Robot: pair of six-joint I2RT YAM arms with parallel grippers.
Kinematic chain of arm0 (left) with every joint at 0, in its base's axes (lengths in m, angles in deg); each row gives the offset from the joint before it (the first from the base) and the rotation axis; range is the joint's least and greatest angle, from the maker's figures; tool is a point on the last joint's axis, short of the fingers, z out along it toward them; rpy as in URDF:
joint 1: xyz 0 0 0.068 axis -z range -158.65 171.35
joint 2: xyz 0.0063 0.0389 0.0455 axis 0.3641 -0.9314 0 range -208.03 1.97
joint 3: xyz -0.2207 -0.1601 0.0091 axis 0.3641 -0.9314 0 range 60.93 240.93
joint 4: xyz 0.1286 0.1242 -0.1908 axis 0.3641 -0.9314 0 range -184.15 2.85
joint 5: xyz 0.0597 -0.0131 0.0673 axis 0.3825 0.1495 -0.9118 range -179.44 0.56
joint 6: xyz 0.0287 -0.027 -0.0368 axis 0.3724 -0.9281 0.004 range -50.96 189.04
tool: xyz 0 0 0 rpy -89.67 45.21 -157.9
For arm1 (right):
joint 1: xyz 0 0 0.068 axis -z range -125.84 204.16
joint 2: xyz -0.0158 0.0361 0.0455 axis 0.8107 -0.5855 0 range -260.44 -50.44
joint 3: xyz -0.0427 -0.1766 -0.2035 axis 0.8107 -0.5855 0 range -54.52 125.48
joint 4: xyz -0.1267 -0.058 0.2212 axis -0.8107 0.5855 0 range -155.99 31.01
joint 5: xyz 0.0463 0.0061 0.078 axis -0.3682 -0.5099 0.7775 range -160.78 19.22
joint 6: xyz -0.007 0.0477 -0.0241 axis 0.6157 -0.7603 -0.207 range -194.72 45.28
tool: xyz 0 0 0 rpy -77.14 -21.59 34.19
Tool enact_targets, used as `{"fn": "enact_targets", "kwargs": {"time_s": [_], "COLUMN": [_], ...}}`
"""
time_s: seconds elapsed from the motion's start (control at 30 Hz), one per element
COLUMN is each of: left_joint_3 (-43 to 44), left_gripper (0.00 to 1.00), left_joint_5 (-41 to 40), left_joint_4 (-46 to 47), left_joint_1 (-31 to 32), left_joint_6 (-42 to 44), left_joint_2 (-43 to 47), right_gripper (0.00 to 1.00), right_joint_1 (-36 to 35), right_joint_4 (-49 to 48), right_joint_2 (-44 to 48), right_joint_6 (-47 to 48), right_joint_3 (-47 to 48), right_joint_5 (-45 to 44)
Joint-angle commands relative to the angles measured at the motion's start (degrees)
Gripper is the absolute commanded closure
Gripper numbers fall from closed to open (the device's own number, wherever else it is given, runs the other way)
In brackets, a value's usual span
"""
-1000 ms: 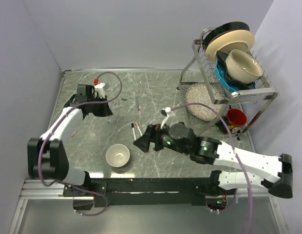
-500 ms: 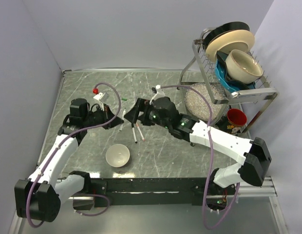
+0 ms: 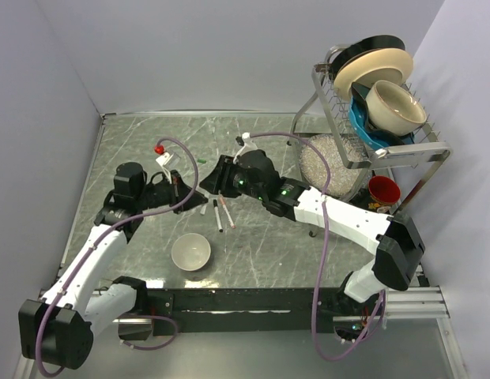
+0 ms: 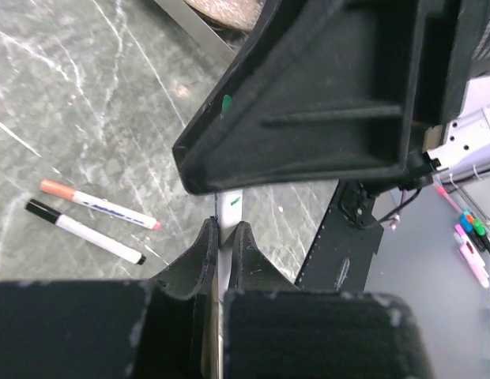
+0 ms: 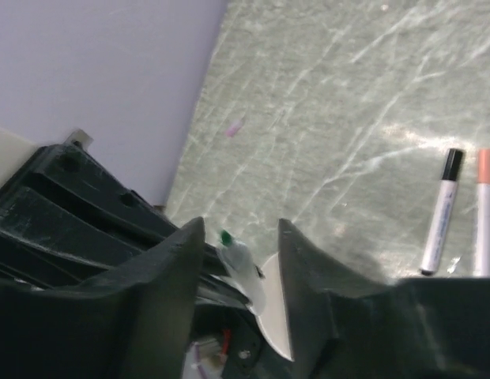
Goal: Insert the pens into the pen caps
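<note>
1. My left jaws are clamped shut on the green pen (image 4: 228, 207). Its white barrel runs out between my fingertips (image 4: 201, 253), with the green mark showing just past them.
2. My right jaws stand apart, one finger (image 5: 170, 268) on either side of that pen's green end. I see a gap on each side of it.
3. The two sets of jaws meet nose to nose above the middle of the table (image 3: 134, 138). My left arm (image 3: 95, 253) reaches in from the left and my right arm (image 3: 340, 217) from the right.
4. The orange-ended pen (image 4: 99, 204) and the black-ended pen (image 4: 83, 229) lie flat on the table, side by side and nearly parallel. They are close but apart, and sit just on the near side of both jaws.
5. The green cap (image 3: 202, 161), very small, lies on the table on the far side of the jaws, clear of both.
6. The white bowl (image 3: 182, 243) sits upright near the front edge, beside the two loose pens.
7. The dish rack (image 3: 435, 146) stands at the far right, well apart from the pens.
</note>
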State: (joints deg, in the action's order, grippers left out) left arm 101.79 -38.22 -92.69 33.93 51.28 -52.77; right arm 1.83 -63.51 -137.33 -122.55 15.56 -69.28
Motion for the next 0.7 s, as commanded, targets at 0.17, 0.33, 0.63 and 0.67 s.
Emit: {"fn": "enact_targets", "kwargs": {"time_s": [0.17, 0.33, 0.63, 0.67], "left_joint_3": [-1.8, 1.7, 0.0, 0.0], "left_gripper": [0.98, 0.59, 0.68, 0.75], "left_joint_5": [2.0, 2.8, 0.8, 0.8], "left_joint_4": [7.8, 1.5, 2.1, 2.0], "left_joint_1": [1.9, 2.7, 3.3, 3.3], "left_joint_6": [-4.2, -1.7, -2.0, -1.8], "left_joint_2": [3.1, 2.2, 4.2, 4.2], "right_gripper": [1.0, 1.0, 1.0, 1.0], "right_joint_1": [0.2, 0.3, 0.6, 0.6], "right_joint_4": [-4.9, -7.5, -6.8, -6.8], "right_joint_2": [0.0, 1.1, 1.4, 1.4], "right_joint_6": [0.6, 2.9, 5.3, 5.4], "right_joint_3": [1.3, 0.8, 3.1, 3.1], "right_joint_5": [2.7, 5.4, 9.7, 9.8]}}
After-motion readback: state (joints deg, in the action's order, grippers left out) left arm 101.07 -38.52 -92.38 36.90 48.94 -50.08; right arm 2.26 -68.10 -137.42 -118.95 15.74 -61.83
